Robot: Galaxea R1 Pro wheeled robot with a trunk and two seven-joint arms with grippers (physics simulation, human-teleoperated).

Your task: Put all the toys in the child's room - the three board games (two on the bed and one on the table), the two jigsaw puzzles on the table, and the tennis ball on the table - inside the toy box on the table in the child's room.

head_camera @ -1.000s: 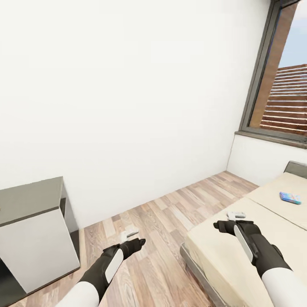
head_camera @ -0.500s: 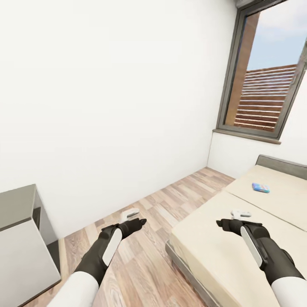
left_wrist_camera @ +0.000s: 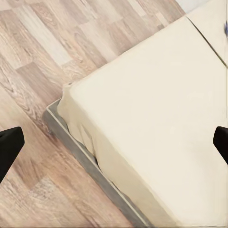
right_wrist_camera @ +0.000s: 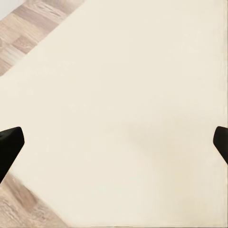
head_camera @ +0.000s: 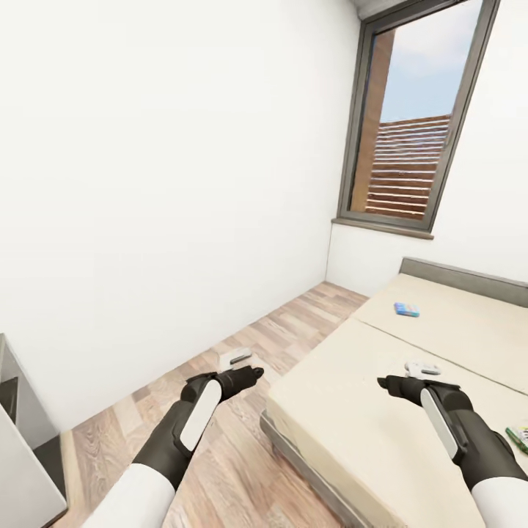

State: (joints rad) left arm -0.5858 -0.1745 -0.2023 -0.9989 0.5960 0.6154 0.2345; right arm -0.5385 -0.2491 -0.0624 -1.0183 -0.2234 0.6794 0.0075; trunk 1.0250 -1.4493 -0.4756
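Two board games lie on the cream bed (head_camera: 352, 381): a blue box (head_camera: 406, 309) far up the mattress near the headboard, and a green-edged box (head_camera: 519, 438) cut off by the picture's right edge. My left gripper (head_camera: 253, 374) hangs open over the wood floor beside the bed's near corner (left_wrist_camera: 71, 95). My right gripper (head_camera: 387, 383) is open above the mattress (right_wrist_camera: 123, 95), well short of both boxes, and holds nothing. The table (head_camera: 18, 455) shows as a white and dark grey corner at the lower left. Toy box, puzzles and ball are out of view.
A white wall runs along the left to a tall grey-framed window (head_camera: 411, 125) in the corner. A strip of plank floor (head_camera: 242, 352) lies between that wall and the bed's grey frame (head_camera: 293, 455).
The whole picture has slid left as the camera turned right: the table has nearly left the frame, more bed and window show, and the green-edged box has appeared. My left arm has reached further forward; the right has barely moved.
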